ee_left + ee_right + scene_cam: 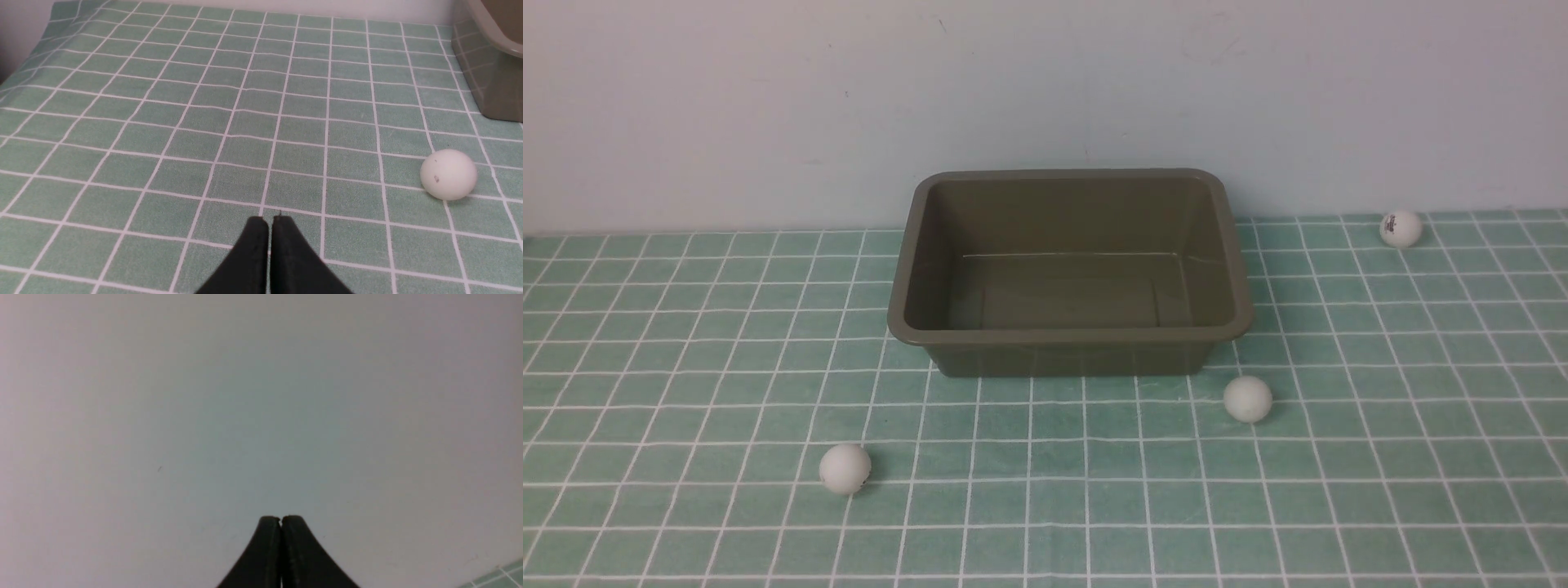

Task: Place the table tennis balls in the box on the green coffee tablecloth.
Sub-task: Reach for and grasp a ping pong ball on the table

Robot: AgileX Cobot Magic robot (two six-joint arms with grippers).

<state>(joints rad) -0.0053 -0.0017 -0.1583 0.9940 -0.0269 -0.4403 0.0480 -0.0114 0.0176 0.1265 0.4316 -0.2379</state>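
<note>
The left claw (269,220) hangs over the green tablecloth (686,367) with its black fingers pressed together, gripping nothing. The left ball (845,469) lies on the cloth apart from those tips, in front of the box (1070,335) and off its left corner; the wrist view (448,174) shows small dark specks on it.

The box stands upright on the cloth-covered worktop, mouth up, with its long axis running left to right and its back close to the wall (768,106). Inside, only its bare olive floor and sloping sides show.

The middle ball (1247,398) rests just beside the box's front right corner, not touching it. The right ball (1401,229) lies well apart, far back near the wall, with its dark logo turned up and to the left.

The right claw (281,519) is closed tight on nothing and faces the plain wall.
</note>
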